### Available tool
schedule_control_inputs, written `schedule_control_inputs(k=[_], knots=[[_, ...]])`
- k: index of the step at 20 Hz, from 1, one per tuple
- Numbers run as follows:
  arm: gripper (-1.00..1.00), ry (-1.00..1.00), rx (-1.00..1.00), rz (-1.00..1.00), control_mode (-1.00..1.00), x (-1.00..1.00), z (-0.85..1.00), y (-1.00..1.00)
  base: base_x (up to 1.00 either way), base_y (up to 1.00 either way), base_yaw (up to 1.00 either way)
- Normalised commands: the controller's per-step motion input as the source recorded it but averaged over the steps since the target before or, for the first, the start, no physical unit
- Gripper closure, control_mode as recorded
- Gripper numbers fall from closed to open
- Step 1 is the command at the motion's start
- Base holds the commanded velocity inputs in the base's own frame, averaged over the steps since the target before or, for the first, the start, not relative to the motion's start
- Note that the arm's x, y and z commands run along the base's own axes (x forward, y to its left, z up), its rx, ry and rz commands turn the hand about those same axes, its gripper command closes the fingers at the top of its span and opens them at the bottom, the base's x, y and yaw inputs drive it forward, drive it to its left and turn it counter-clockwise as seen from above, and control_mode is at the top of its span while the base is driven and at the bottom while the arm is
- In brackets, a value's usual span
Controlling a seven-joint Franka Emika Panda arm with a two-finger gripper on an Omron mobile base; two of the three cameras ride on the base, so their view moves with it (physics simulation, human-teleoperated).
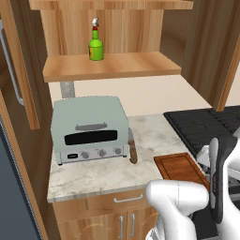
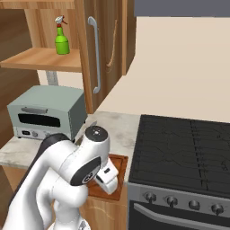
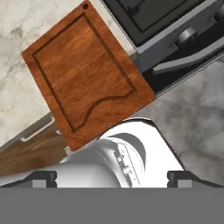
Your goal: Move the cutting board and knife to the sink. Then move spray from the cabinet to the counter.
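Note:
The reddish-brown cutting board (image 3: 83,74) lies flat at the counter's (image 1: 98,171) front right corner, beside the stove, and juts a little past the front edge; it also shows as the cutting board (image 1: 180,168) (image 2: 117,162). My gripper (image 3: 111,177) hangs above its near end, open, with wide-apart fingertips (image 3: 43,177) holding nothing. The knife (image 1: 133,149) lies beside the toaster oven's right side, brown handle toward the front. On the open cabinet's shelf (image 1: 112,66) stands the green spray (image 1: 96,44) (image 2: 61,38). The sink is out of view.
A pale green toaster oven (image 1: 90,129) takes up the counter's left half. The black stovetop (image 2: 184,150) with its knobs borders the board on the right. The cabinet door (image 2: 108,49) with a long silver bar handle stands open above the counter.

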Motion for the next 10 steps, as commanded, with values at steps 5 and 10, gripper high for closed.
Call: schedule_control_inputs(k=[5, 10], knots=[[-1.00, -0.21, 0.05, -0.28, -1.00, -0.43, -0.17, -0.12, 0.00, 0.00, 0.00], [-1.00, -0.18, 0.03, -0.17, -1.00, -0.27, -0.26, 0.00, 0.00, 0.00, 0.00]])
